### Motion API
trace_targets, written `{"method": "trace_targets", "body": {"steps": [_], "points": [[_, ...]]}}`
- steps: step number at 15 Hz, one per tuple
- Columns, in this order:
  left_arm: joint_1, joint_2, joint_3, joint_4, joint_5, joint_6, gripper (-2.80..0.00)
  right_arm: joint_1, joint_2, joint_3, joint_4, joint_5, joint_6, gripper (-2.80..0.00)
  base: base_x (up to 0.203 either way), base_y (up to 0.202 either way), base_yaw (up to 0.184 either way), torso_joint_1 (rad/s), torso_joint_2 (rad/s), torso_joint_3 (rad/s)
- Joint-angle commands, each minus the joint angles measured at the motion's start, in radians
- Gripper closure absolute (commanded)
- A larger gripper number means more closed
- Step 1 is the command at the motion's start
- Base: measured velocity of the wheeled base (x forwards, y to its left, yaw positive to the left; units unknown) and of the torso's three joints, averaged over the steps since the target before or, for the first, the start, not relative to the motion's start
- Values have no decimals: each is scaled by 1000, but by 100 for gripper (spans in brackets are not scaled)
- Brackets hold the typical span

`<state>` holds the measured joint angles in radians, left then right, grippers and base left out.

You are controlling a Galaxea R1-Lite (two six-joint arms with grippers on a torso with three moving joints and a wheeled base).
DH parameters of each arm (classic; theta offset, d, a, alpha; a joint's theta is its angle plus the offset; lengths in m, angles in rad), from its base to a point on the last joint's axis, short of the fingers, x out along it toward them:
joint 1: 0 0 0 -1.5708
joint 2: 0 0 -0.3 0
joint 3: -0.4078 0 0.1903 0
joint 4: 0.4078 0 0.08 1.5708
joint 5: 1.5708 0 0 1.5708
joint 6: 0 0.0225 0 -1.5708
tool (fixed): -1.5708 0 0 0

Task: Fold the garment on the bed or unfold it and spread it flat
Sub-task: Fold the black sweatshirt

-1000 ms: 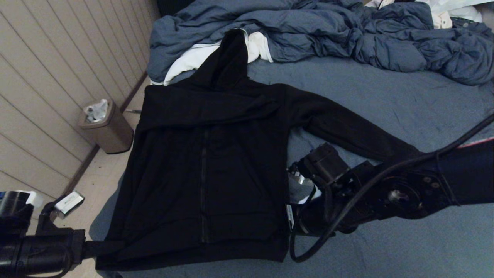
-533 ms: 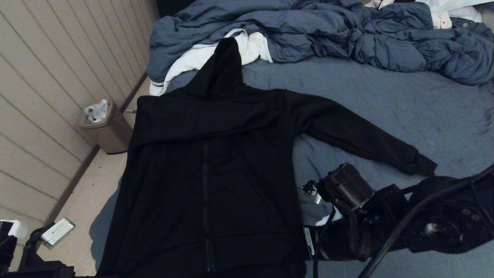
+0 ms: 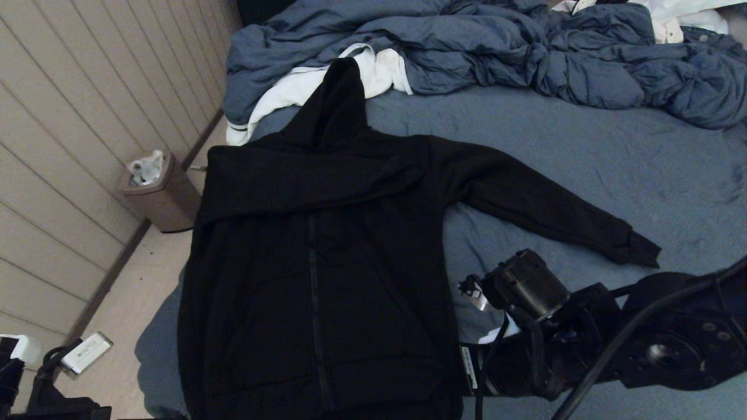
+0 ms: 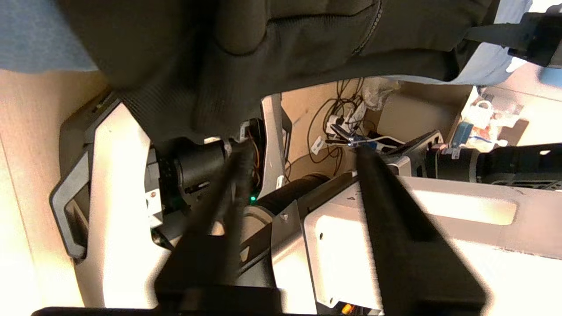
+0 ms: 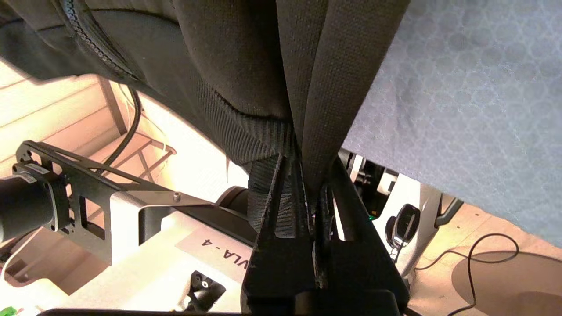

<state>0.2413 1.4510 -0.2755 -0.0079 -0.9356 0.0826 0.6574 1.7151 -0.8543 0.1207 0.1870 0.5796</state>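
The black hoodie (image 3: 315, 251) lies face up on the bed (image 3: 583, 151), hood at the far end, its hem now hanging over the near edge after sliding nearer since a second ago. The left gripper (image 4: 298, 158) has opened, its fingers apart and holding nothing, the hem just beyond them. The right gripper (image 5: 307, 184) stays pinched shut on the ribbed hem at the near right corner.
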Motion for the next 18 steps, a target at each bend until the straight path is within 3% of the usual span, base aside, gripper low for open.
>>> {"method": "trace_targets", "body": {"steps": [1, 4, 6, 11, 15, 16, 17, 18], "points": [[7, -8, 1, -2, -4, 0, -280, 1, 6, 0, -5, 2, 3, 0, 0, 0, 0, 0, 0, 0], [100, -63, -53, 1, -14, -10, -280, 3, 8, 0, -6, 2, 2, 0, 0, 0, 0, 0, 0, 0], [121, -100, -116, 12, -25, -32, -280, 5, 10, -2, -6, 3, 2, 0, 0, 0, 0, 0, 0, 0], [56, -108, -286, 32, -103, -237, -280, 18, 21, -12, -7, -3, -1, 0, 0, 0, 0, 0, 0, 0], [28, -38, -306, 23, -107, -263, -280, 21, 15, -6, -47, -11, -4, 0, 0, 0, 0, 0, 0, 0], [29, -36, -306, 23, -108, -262, -280, 22, 14, -6, -49, -16, -4, -89, 0, 0, 0, 0, 0, 0], [29, -35, -306, 23, -108, -262, -280, 32, 11, -1, -52, -33, -7, -280, 0, 0, 0, 0, 0, 0], [29, -34, -306, 23, -108, -262, -280, 33, 11, -5, -52, -51, -9, -280, 0, 0, 0, 0, 0, 0]]}}
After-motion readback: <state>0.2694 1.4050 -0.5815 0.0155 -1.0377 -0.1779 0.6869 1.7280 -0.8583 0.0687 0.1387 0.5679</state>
